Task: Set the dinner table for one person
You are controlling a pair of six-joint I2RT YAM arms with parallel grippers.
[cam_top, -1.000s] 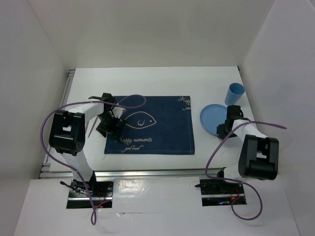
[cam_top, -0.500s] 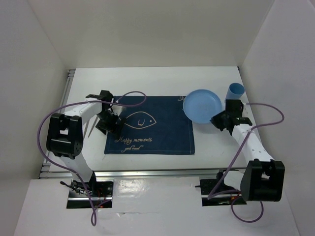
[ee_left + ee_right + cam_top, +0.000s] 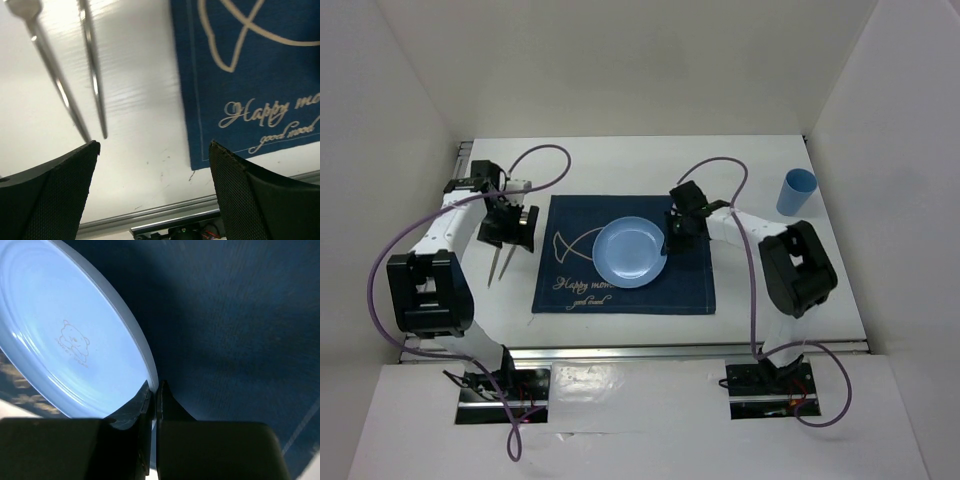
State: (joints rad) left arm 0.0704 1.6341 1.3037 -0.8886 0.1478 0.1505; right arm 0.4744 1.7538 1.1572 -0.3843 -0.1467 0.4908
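A light blue plate [image 3: 630, 252] sits over the middle of the navy placemat [image 3: 680, 285] on the white dinner table [image 3: 620, 165]. My right gripper [image 3: 675, 238] is shut on the plate's right rim; the right wrist view shows the rim [image 3: 142, 347] pinched between the fingers. My left gripper [image 3: 510, 238] is open and empty over the table left of the placemat. Two metal utensils [image 3: 500, 265] lie left of the placemat; their handles [image 3: 75, 75] show in the left wrist view. A blue cup [image 3: 797, 192] stands at the right.
Aluminium rails [image 3: 620, 352] run along the near edge and the left edge of the table. White walls enclose the back and sides. Purple cables loop above both arms.
My right gripper carried the plate from the right side of the table leftward onto the placemat. My left gripper moved left, off the placemat's edge and over the utensils.
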